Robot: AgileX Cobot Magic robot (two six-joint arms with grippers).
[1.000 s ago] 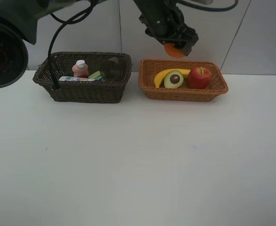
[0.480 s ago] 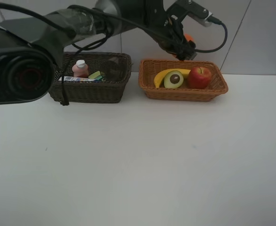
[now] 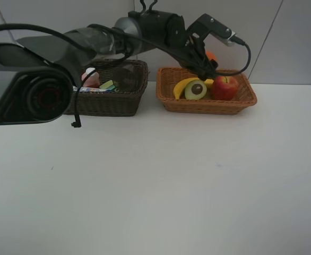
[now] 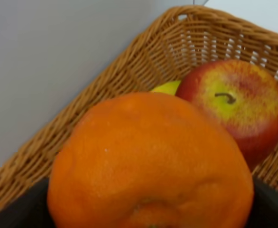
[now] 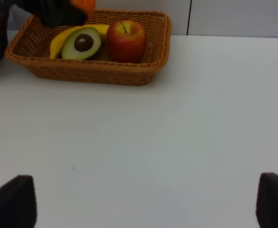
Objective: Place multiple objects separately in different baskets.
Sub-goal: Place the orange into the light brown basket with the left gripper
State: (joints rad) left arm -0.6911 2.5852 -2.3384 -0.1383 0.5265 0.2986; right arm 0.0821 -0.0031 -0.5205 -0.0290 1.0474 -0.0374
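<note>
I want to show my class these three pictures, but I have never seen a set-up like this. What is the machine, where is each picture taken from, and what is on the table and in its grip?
It is a robot with two arms, each ending in a gripper. One picture looks down from a high camera; the others come from cameras on the wrists. On the white table stand two baskets. The dark basket holds a small pink bottle and a few other things. The tan basket holds a banana, half an avocado and an apple. The left gripper reaches over the tan basket, holding an orange, which fills its wrist picture. The right gripper is open, apart from both baskets.
</note>
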